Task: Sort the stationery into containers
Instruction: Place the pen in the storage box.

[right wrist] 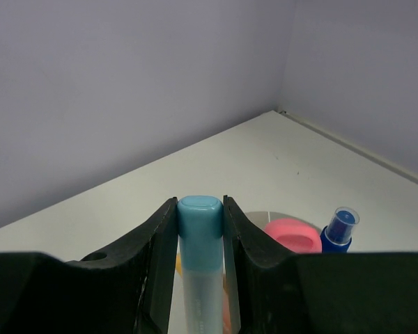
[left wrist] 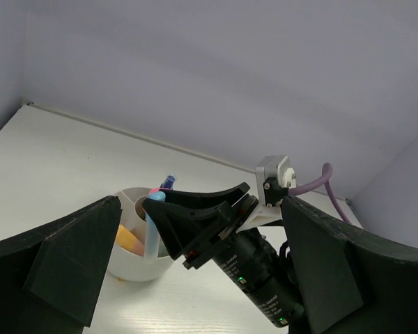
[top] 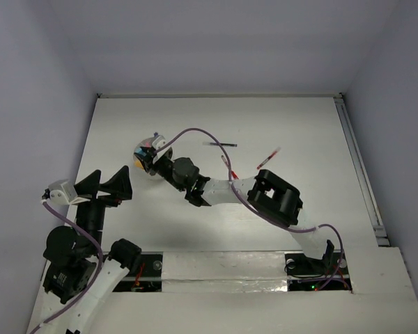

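Right, here we are mid-drop: the right gripper [top: 154, 156] is out over the cup [left wrist: 148, 270], jaws clenched on a marker [right wrist: 198, 217] with a light-blue cap. The marker stands upright between the fingers, and the left wrist view shows its lower end reaching down inside the rim. I'd call this the lowering step, with the release yet to come.

The cup has company already. An orange marker [left wrist: 129, 241] leans in it, and a pink cap [right wrist: 292, 235] and a blue cap [right wrist: 341, 225] poke up just beside the held one. So the fat markers look mostly dealt with.

The left gripper [top: 108, 182] hangs near the cup's near-left side with its jaws spread wide and nothing between them.

The thin stuff is what's left. A black pen [top: 223, 144] lies out on the table [top: 306, 125], well apart from the cup, with a red pen [top: 268, 158] to its right. What looks like a second red pen [top: 228, 165] sits partly under the right arm. I can't find any erasers in these views. By my reckoning that's roughly past halfway, with the pens left to collect.
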`<state>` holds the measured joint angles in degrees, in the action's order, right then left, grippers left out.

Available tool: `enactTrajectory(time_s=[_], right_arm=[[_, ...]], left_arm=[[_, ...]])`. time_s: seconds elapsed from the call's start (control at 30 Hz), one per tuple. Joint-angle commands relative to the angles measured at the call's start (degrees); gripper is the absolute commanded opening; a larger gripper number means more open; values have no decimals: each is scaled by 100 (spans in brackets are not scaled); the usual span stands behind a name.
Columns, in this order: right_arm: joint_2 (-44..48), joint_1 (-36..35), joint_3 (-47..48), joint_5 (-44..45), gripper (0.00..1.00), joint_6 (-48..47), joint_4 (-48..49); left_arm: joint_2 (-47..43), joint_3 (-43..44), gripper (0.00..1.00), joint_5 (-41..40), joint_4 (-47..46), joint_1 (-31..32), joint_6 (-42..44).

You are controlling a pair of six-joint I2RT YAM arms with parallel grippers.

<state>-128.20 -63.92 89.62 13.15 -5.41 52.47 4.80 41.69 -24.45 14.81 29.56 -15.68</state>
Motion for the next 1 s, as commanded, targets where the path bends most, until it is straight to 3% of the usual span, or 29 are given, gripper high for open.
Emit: enactTrajectory(time_s=[0.0,0.67,0.97], right_arm=[[-29,-68,-111,285,0,-215,809],[-293,-68,345,918,0,-514,1090],[-285,-121,-199,979,0,-57,1029]], left_arm=[[135,-47,99,353,-356,-126,92],[197,-56,99,573,-400,-232,109],[206,-65,99,678,-444,-336,118]])
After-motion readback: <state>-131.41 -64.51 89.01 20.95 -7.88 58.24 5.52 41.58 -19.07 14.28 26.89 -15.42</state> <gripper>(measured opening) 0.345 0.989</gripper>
